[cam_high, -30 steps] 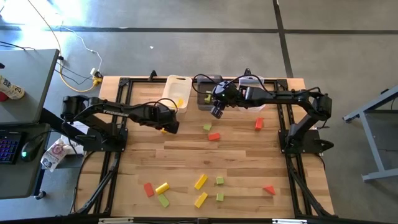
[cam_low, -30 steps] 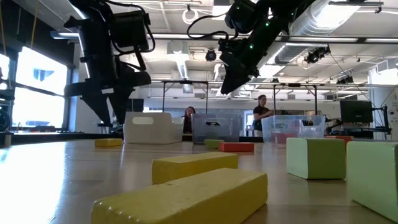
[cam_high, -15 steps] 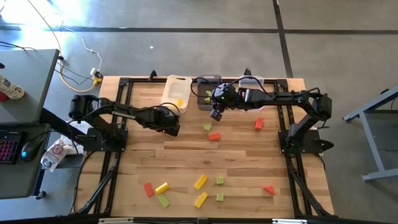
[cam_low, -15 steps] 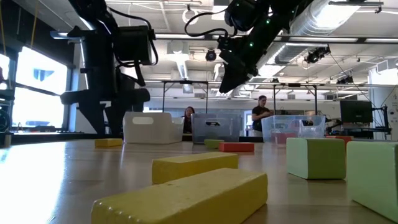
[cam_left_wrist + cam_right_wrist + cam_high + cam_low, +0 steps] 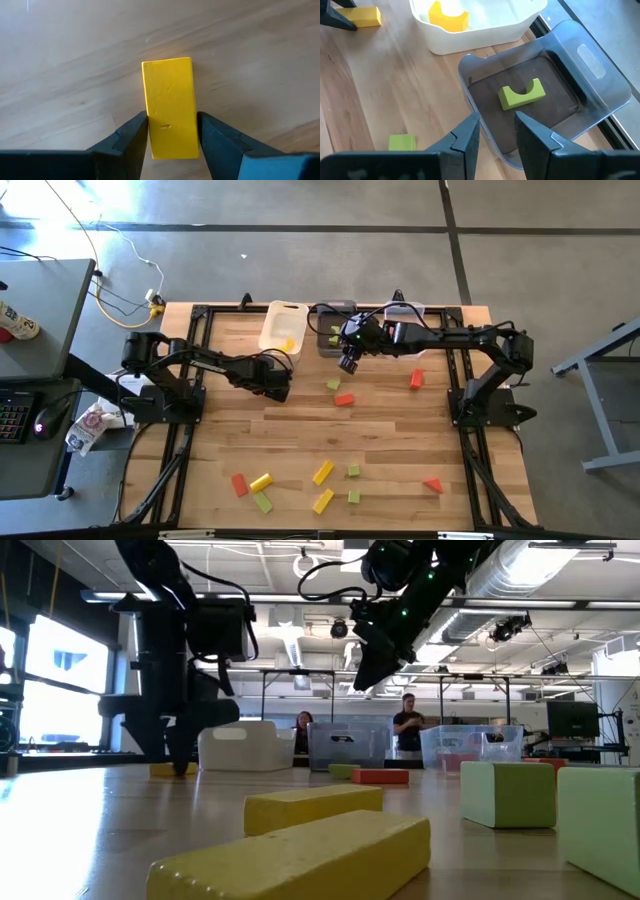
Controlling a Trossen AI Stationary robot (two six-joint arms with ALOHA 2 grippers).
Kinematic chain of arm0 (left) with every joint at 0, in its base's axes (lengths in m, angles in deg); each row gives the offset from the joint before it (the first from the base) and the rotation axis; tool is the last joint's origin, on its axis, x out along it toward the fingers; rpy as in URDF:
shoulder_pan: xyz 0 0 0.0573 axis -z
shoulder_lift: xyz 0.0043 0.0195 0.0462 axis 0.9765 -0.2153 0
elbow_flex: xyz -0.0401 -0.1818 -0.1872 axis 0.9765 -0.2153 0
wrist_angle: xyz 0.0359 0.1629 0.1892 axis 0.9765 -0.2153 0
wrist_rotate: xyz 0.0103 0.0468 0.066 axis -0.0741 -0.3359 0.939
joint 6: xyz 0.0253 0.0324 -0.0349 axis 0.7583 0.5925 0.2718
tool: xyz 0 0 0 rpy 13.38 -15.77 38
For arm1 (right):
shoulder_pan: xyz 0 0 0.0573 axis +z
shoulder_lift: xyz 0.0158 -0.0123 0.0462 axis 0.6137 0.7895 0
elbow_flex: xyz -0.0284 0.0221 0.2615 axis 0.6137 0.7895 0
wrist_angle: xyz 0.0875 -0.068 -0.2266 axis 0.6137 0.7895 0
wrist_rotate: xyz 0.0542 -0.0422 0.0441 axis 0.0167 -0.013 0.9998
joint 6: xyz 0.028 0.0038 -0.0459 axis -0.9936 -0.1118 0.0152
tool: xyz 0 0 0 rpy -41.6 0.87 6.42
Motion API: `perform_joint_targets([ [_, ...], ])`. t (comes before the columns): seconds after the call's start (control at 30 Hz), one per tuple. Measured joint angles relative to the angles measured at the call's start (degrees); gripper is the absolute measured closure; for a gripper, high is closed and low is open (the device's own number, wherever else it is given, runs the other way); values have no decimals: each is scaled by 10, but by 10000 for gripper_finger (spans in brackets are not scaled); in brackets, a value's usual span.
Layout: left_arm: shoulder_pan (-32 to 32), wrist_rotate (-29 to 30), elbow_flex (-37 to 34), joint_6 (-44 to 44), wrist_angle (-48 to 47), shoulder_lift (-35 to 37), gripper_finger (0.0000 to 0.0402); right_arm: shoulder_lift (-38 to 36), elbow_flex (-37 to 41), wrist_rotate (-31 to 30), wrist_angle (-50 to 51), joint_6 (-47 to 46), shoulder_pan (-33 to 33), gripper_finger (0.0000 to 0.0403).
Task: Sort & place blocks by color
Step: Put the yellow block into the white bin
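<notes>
A yellow block (image 5: 168,100) lies flat on the table in front of the white bin (image 5: 283,326). My left gripper (image 5: 172,134) (image 5: 176,766) is down at the table over it, with one finger on each long side. My right gripper (image 5: 497,131) (image 5: 347,364) is open and empty. It hangs high above the table by the near side of the grey bin (image 5: 600,75). That bin holds a green arch block (image 5: 521,94). A yellow arch block (image 5: 448,14) lies in the white bin. More red, yellow and green blocks lie loose on the table. My left gripper straddles the yellow block with its two fingers, on the long sides near one end (image 5: 172,142). The fingers come from above, pointing down, and lie across the block. The block rests flat on the table.
A green block (image 5: 334,384) and a red block (image 5: 344,399) lie mid-table, and another red one (image 5: 416,379) lies to their right. Several blocks (image 5: 322,472) are scattered along the near edge, with a red wedge (image 5: 432,484) at the right. A clear bin (image 5: 470,745) stands right of the grey one. People show in the room behind.
My left gripper has come down from above the table to the tabletop around the yellow block, shifting slightly toward the right and near edges. The right arm has stayed almost still.
</notes>
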Motion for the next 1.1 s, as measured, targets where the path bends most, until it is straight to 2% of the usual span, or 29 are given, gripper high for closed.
perform_joint_targets([
  [0.13,0,1,0,21,2,-3,253,0,0,0,0,0,0,293],
  [0.37,0,14,-1,74,0,6,304,-1,0,-1,7,4,11,293],
  [0.77,0,28,-3,155,7,66,302,-16,0,-1,33,-13,70,293],
  [1.1,-4,53,-3,224,28,167,301,-16,0,-1,70,-37,112,293],
])
